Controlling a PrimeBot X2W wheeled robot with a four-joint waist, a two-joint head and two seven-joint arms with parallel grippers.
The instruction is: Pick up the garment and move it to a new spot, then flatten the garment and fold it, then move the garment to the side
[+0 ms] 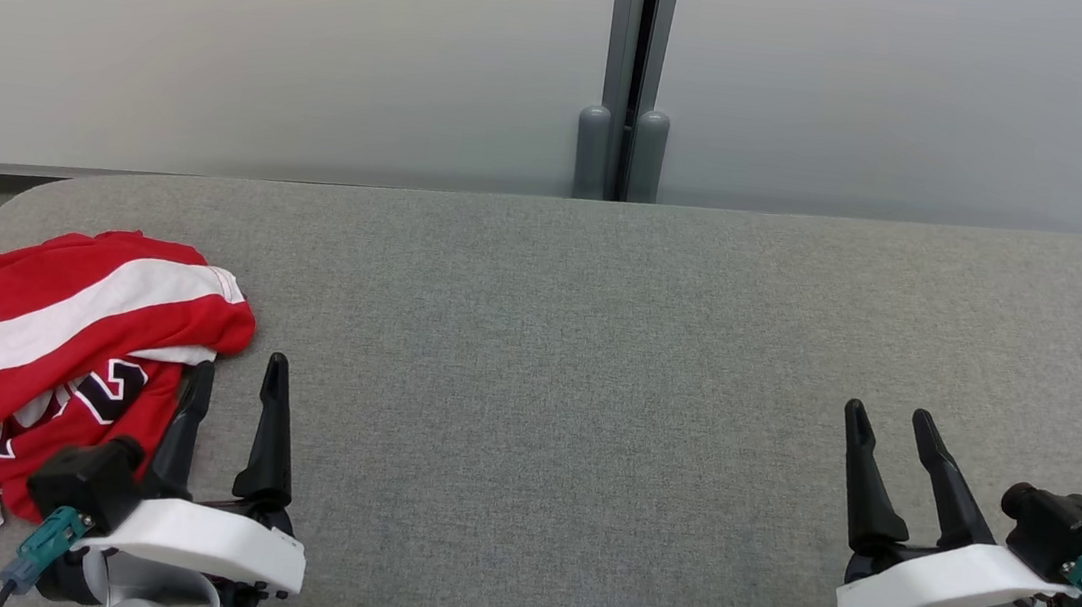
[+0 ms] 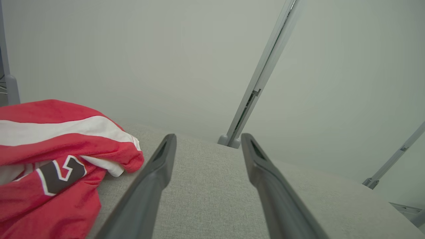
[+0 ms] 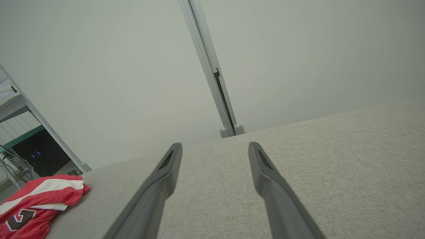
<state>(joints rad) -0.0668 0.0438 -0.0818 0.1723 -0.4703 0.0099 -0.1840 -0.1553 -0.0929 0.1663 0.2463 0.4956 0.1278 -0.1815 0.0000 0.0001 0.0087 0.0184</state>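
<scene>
The garment point(image 1: 42, 362), a red jersey with a broad white stripe and a dark, white-edged numeral, lies crumpled on the grey fabric-covered bench point(image 1: 577, 348). It occupies the near left corner of the bench, with a white portion trailing toward the near edge.

The left gripper point(image 1: 240, 364) hovers well above the bench, just to the right of the garment. Its fingers are spread wide apart and grip nothing. In the left wrist view, bare bench surface shows between the fingers point(image 2: 156, 179), and the garment's folded red-and-white edge lies just beside the left-hand finger. Contact between that finger and the fabric cannot be determined.

The right gripper point(image 1: 888, 412) is at the near right of the bench, well apart from the garment. Its fingers are likewise spread wide, with bare bench between them.

Behind the bench stands a pale panelled wall point(image 1: 278, 35), divided by a grey vertical post point(image 1: 629, 71) that meets the far bench edge.
</scene>
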